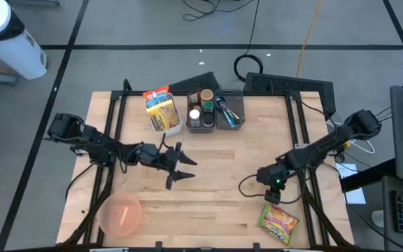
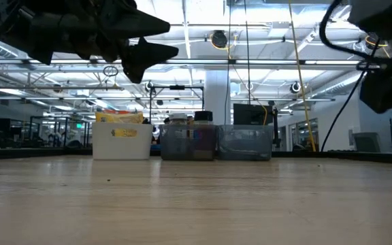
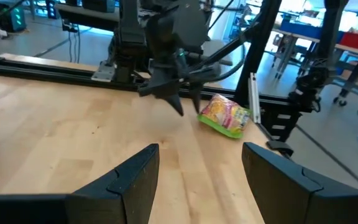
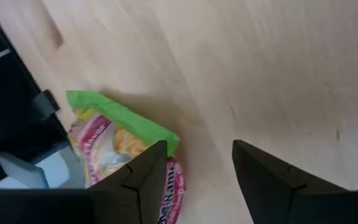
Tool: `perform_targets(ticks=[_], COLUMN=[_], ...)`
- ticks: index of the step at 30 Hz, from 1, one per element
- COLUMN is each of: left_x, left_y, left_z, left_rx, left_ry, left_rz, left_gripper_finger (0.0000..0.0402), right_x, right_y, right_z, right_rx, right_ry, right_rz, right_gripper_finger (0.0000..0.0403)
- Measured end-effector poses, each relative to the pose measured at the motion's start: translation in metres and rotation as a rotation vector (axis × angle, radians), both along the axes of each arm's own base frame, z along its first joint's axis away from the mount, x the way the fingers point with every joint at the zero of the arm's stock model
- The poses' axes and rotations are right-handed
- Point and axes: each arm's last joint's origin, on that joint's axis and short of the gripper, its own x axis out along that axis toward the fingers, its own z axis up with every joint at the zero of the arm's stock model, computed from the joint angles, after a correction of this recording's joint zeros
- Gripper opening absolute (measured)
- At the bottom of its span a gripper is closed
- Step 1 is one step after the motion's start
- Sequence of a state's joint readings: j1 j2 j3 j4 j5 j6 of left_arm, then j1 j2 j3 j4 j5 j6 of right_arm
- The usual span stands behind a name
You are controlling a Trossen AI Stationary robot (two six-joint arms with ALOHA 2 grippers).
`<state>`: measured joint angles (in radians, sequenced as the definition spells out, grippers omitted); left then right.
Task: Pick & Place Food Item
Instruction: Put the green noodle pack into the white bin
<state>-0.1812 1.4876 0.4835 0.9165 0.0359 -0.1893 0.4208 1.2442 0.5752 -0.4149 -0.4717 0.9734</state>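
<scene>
The right claw (image 1: 274, 193) is hovering over the near right part of the table (image 1: 215, 161), its fingers (image 4: 143, 180) standing apart with nothing between them. The packet (image 1: 278, 222), a green and pink food pouch, is lying flat on the wood just beside that claw, close to the table's near edge. In the right wrist view the packet (image 4: 120, 146) is showing partly behind one finger, not centred in the gap, so this looks like the approach step of the pick, with no contact yet.

The left claw (image 1: 177, 166) is waiting above the middle of the table, open and empty, pointing toward the packet (image 3: 224, 115).

A pink bowl (image 1: 121, 214) is sitting at the near left corner, and three bins (image 1: 194, 112) are standing along the far edge. Which of these is the target I cannot tell.

The next move is likely calling for the right claw to shift over the packet until it is straddling it, then to drop and close across the pouch's narrow width.
</scene>
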Motion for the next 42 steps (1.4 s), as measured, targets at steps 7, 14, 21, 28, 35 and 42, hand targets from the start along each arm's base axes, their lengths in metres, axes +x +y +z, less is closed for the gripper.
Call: perform_targets(ticks=[7, 14, 21, 28, 35, 42], left_x=[-0.003, -0.007, -0.011, -0.016, -0.022, -0.027], left_y=[-0.013, -0.029, -0.042, -0.054, -0.065, -0.074], left_z=[0.0, 0.0, 0.0, 0.0, 0.0, 0.0], left_rx=[-0.061, -0.099, -0.115, -0.141, -0.165, -0.173], left_ry=[0.015, 0.025, 0.026, 0.031, 0.028, 0.026], left_rz=[-0.044, -0.06, -0.016, -0.007, 0.024, 0.052], left_gripper_finger=[0.0239, 0.0239, 0.0239, 0.0239, 0.0239, 0.0239], right_x=[-0.005, -0.007, -0.007, -0.008, -0.002, -0.001], right_y=[-0.001, 0.009, 0.02, 0.029, 0.033, 0.033], right_z=[-0.017, -0.015, -0.012, -0.022, -0.028, -0.029], right_rx=[0.078, 0.137, 0.153, 0.105, 0.128, 0.099], right_ry=[-0.016, -0.026, -0.073, -0.071, -0.088, -0.166], right_rz=[-0.032, 0.006, 0.009, 0.027, 0.061, 0.126], right_gripper_finger=[0.0171, 0.0171, 0.0171, 0.0171, 0.0162, 0.0062])
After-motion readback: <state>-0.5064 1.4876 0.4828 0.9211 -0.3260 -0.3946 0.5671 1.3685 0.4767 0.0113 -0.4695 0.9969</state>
